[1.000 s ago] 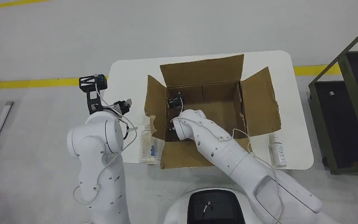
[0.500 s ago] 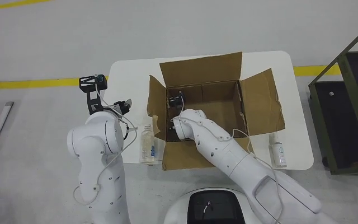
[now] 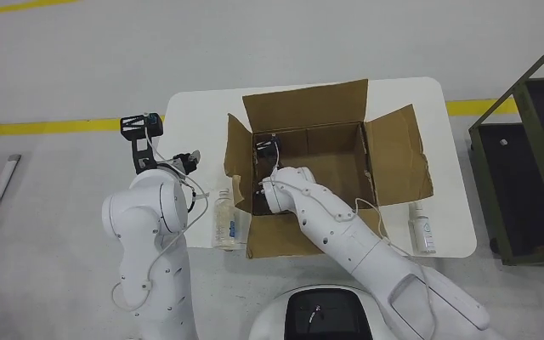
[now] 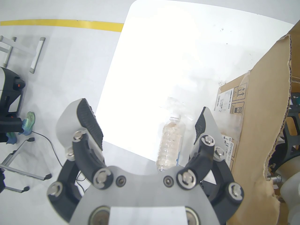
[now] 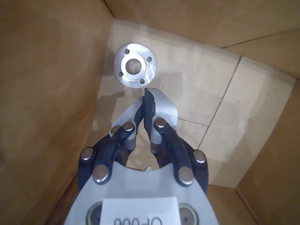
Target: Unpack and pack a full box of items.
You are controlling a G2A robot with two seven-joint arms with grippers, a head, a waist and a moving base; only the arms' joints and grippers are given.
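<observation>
My right hand (image 5: 145,98), closed and empty, has risen slightly inside the box (image 5: 46,71). I should open it, then straddle the flange (image 5: 135,65).

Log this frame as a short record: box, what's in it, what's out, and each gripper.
box: open, flaps out, on the table
in box: metal flange, flat on the floor near a corner
on table: water bottle lying beside the box; small bottle on the box's other side
right gripper: shut, empty, inside the box, tips just short of the flange
left gripper: open, empty, off the table's edge
</observation>
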